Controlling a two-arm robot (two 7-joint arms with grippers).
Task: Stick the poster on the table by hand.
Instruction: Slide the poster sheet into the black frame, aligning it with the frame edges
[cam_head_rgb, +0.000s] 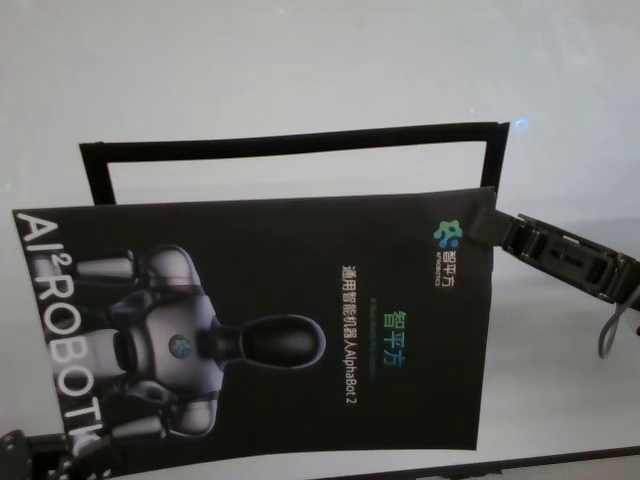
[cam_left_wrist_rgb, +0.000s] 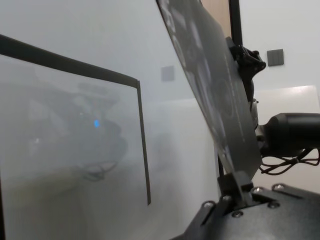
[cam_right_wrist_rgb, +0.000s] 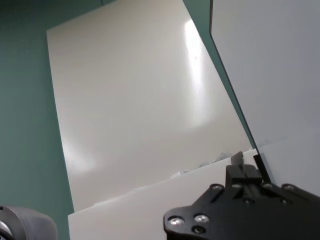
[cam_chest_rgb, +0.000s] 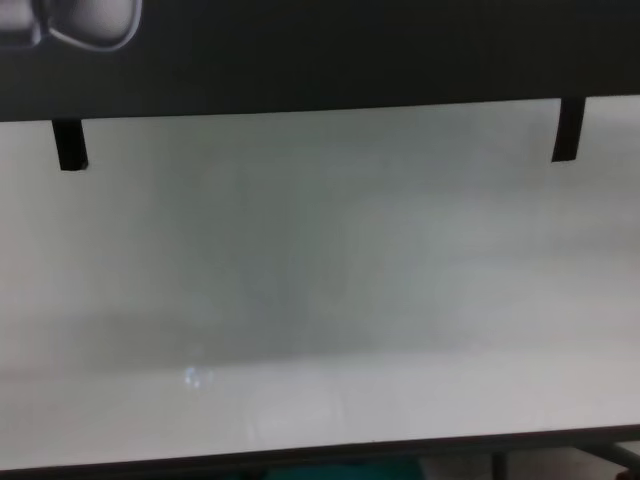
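A wide glossy white table (cam_head_rgb: 300, 70) fills the scene, with a three-sided outline of narrow black strips (cam_head_rgb: 290, 143) laid on it, its open side toward the robot. The poster (cam_head_rgb: 280, 330) is held above the table, not flat on it, overlapping the near part of that outline; in the head view it lies turned sideways, so the grey-white robot picture (cam_head_rgb: 170, 345) and the big white letters (cam_head_rgb: 55, 320) read along its left side (the small logo sits at its far right corner). From the left wrist view the sheet rises at a steep tilt, clear of the surface. The right gripper (cam_head_rgb: 497, 226) is clamped on the poster's far right corner, its black arm reaching in from the right. The left gripper (cam_left_wrist_rgb: 239, 186) pinches the sheet's edge, showing in the head view only as a dark shape at the near left corner. In the chest view the poster's dark lower part hangs across the top, with two strip ends beneath it.
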